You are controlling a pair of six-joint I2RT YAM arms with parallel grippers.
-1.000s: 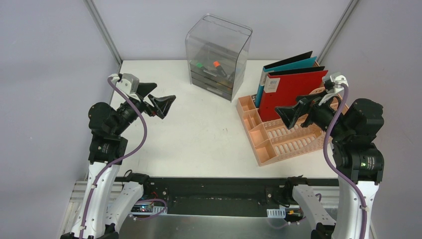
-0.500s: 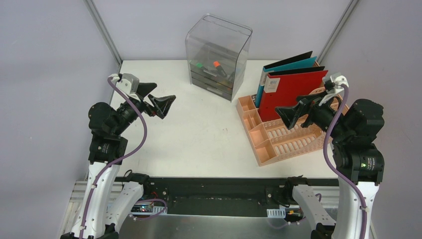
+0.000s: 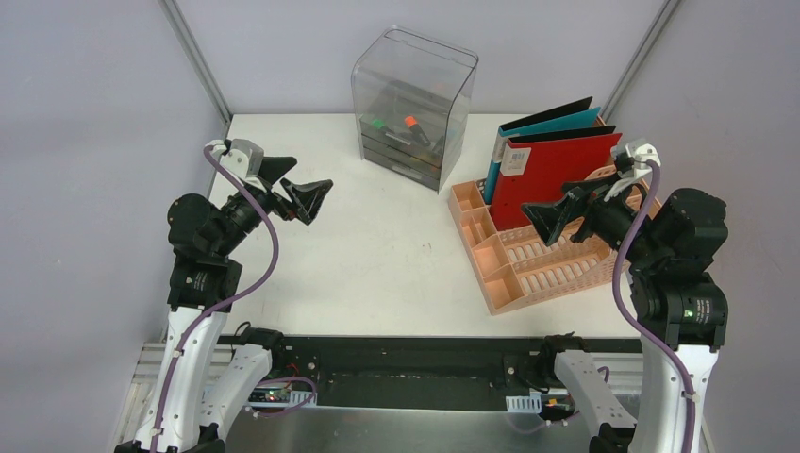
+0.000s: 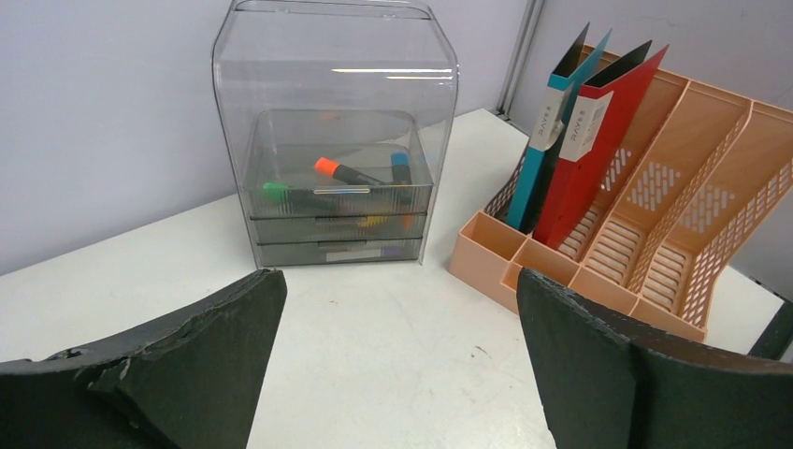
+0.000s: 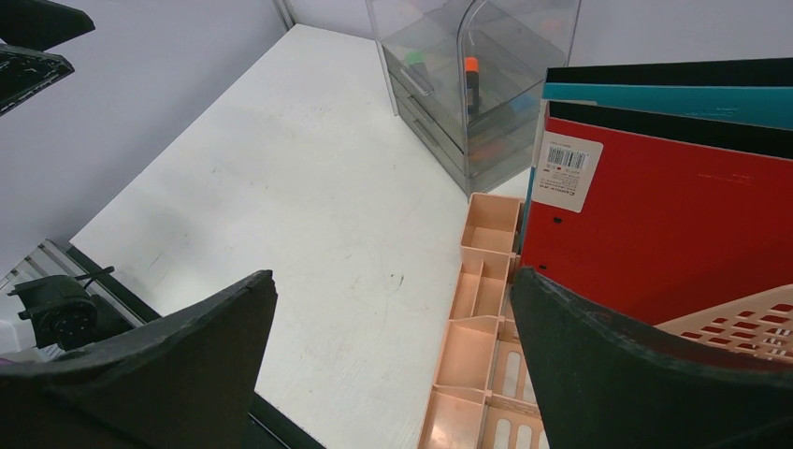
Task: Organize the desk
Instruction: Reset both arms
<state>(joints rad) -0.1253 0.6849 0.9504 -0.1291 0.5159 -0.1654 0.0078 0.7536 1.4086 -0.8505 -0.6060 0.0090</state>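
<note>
Nothing has been moved since a second ago: left gripper [image 3: 311, 177] and right gripper [image 3: 552, 203] are held wide open, empty, seemingly parked, with folders [image 3: 552, 170] filed just beyond the right.

There is one desk [image 3: 377, 255], one drawer box [image 3: 415, 94] and one rack [image 3: 557, 274]. Two folders stand: teal folder [image 5: 673, 98], red folder [image 3: 557, 179]. Three markers show: green marker [image 4: 278, 192], orange marker [image 4: 341, 171], blue marker [image 4: 400, 168]

desk [image 3: 377, 255] is plain white; file rack [image 3: 547, 269] is peach, slotted lattice pattern; in the rack, a red folder [image 3: 557, 175] (white barcode label [image 3: 516, 159]) and a teal folder [image 3: 547, 125]; beside the rack, smoky clear drawer box [image 3: 415, 75] showing an orange cap [image 3: 411, 123] and a green cap [image 3: 376, 124]
</note>
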